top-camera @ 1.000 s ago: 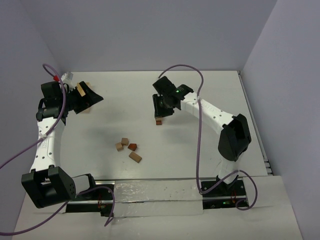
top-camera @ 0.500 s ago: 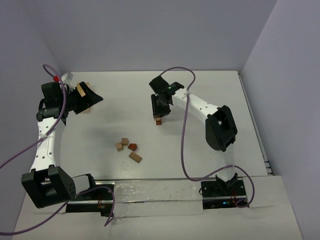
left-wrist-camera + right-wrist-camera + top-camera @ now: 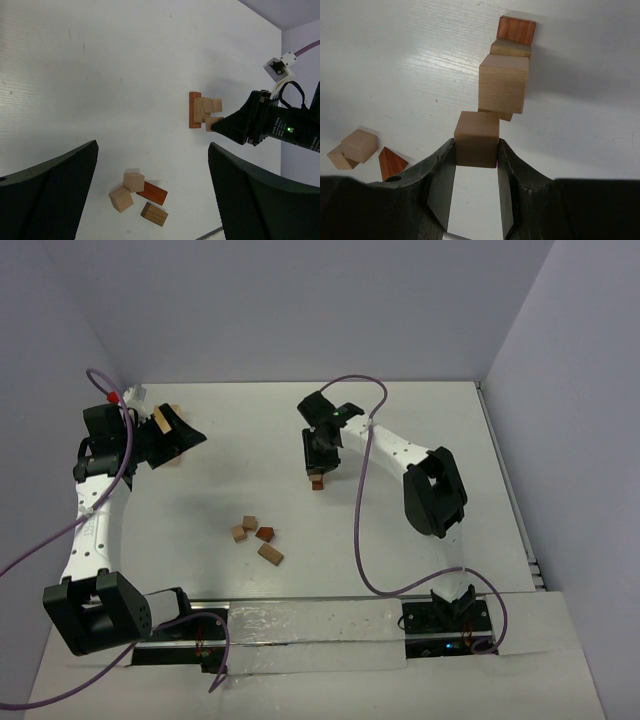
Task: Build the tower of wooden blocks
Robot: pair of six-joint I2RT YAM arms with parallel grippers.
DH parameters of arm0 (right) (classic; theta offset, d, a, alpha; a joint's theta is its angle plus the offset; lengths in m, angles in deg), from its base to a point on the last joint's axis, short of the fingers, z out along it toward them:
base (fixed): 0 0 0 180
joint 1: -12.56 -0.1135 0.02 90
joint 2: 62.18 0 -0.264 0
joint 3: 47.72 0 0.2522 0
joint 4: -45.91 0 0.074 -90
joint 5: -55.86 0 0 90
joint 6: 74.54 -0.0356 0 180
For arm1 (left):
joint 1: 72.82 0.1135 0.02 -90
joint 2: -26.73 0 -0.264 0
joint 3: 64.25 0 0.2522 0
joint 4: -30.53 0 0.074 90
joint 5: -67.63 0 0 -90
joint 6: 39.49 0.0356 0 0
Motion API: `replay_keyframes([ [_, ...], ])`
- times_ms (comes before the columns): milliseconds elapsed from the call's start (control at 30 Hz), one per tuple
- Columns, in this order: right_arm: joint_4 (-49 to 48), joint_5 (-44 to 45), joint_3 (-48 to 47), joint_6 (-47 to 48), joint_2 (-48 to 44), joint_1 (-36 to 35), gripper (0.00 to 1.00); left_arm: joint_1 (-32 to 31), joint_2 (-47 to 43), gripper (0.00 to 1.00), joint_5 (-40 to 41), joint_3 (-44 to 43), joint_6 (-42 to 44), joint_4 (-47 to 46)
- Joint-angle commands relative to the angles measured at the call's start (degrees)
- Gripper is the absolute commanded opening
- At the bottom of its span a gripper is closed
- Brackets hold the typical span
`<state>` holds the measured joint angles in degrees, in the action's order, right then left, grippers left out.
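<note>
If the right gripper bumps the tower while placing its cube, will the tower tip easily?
Probably yes: the tower is one block wide and its blocks sit offset, not flush. Loose smooth wood, they would likely slide or topple. The right gripper pinches its cube squarely.

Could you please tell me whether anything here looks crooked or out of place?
Yes, the tower looks crooked. In the right wrist view, the held block in the right gripper sits off to the left of the tan cube beyond it, and the reddish block at the far end is offset right.
</note>
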<state>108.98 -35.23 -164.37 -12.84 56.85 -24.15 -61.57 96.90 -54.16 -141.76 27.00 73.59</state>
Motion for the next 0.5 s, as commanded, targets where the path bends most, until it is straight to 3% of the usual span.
replay_keyframes([
  [0,0.8,0.7,-3.1,-0.4,1.3,0.7,0.0,0.4,0.0,0.96,-0.4,-0.3,-0.4,-2.7],
  [467,0.9,1.0,-3.4,-0.9,2.0,1.7,0.0,0.4,0.5,0.96,-0.7,-0.6,-0.6,-2.8],
])
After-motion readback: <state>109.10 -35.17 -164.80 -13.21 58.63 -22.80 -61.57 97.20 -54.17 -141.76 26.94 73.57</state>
